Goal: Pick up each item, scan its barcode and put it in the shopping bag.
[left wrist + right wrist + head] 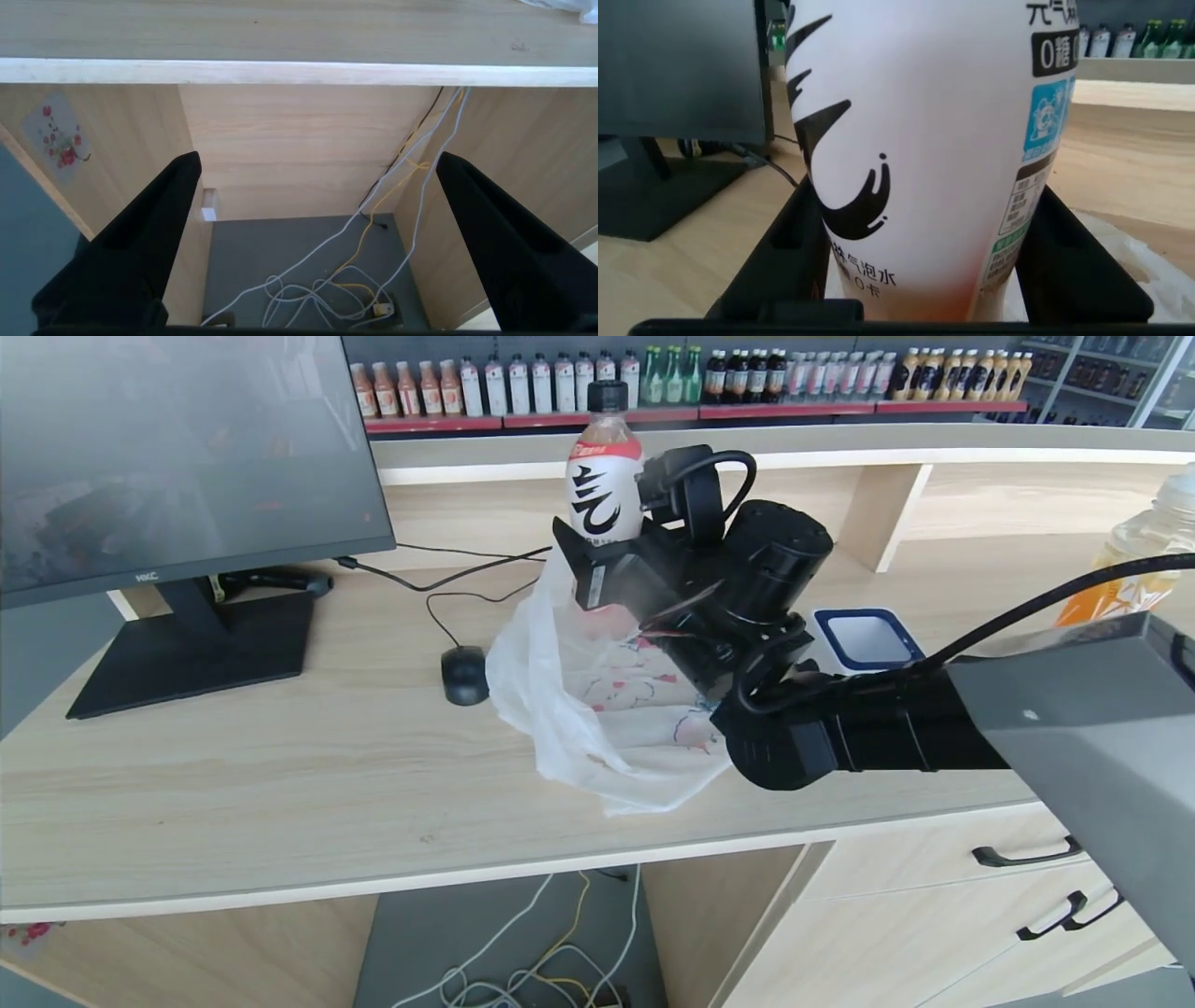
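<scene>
The right end effector [611,565] grips a white-sleeved bottle [604,485] above the crinkled shopping bag [597,709]; the left end effector [318,238] hangs released in front of the wooden bench [280,28].

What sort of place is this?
Likely a shop checkout: shelves of bottled drinks behind, a monitor on the counter, and the right gripper holding a drink bottle by a shopping bag.

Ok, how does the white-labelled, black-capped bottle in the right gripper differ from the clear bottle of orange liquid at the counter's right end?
The white-labelled bottle is clamped upright in the right gripper above the white plastic shopping bag; the orange-liquid bottle stands ungripped at the pale wooden counter's far right. The white-labelled bottle's wrap hides most of its contents; the orange-liquid bottle's upper wall is clear. Both are upright plastic drink bottles.
</scene>
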